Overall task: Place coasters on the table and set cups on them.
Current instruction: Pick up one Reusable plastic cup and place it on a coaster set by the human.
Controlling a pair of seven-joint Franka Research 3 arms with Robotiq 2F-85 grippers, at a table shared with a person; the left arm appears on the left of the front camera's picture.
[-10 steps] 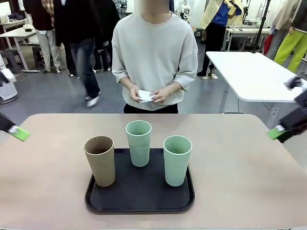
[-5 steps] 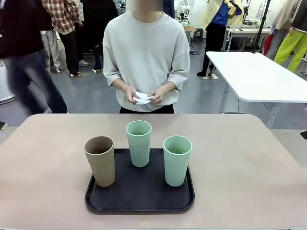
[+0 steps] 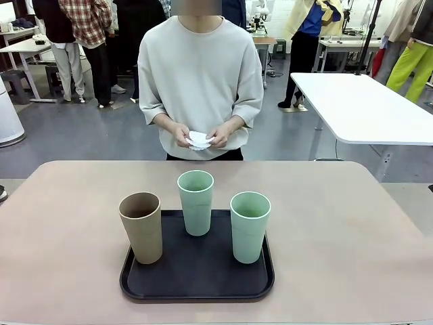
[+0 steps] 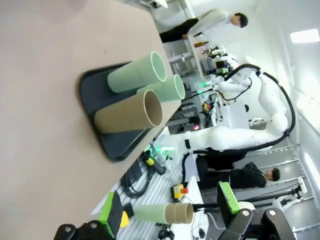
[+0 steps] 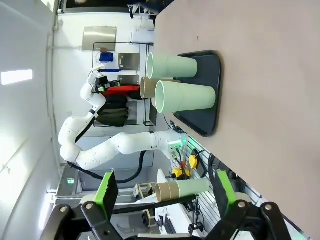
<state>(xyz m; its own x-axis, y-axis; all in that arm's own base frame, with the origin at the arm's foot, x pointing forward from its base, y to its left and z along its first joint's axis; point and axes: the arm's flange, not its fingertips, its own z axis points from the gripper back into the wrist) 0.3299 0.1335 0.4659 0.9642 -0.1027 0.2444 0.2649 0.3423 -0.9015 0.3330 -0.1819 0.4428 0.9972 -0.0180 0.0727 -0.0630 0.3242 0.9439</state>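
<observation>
Barely started, by judgement. On the black tray [image 3: 196, 288] at counter [image 3: 338, 230] centre, 3 upright: tan cup [image 3: 141, 227] at 9 o'clock, mint cup [image 3: 195, 202] at 12 o'clock, other mint cup [image 3: 249, 226] at 3 o'clock. White coasters [image 3: 198, 140] bunched in the person's hands [image 3: 218, 134], beyond the counter's 12 o'clock edge; 0 laid down. Left pincer [image 4: 169, 206] and right pincer [image 5: 165, 191] both spread apart, gripping nothing, well clear of the tray. Remaining: lay coasters on counter, then set all 3 cups on them.

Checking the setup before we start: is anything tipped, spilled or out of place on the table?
Nothing stands out. The three cups stand upright on the black tray; the coasters are in the person's hands.
</observation>
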